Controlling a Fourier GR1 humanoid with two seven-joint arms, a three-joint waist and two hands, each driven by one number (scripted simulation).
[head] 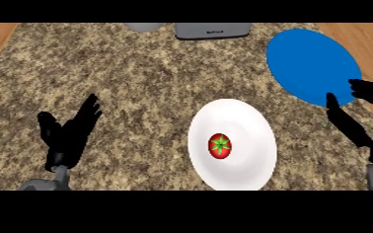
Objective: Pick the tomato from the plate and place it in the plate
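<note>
A red tomato (220, 146) with a green stem top lies near the middle of a white plate (247, 118) at the front centre of the granite counter. A blue plate (310, 61) with nothing on it sits at the back right. My right hand (348, 121) shows at the right edge, open, with straight fingers over the blue plate's near rim, well right of the tomato. My left hand (69, 133) rests open at the lower left, fingers up, far from both plates.
A grey appliance (212, 30) and a pale rounded object (144, 27) stand at the counter's back edge. Wooden surface shows at the far left and right corners. Bare granite spreads between my left hand and the white plate.
</note>
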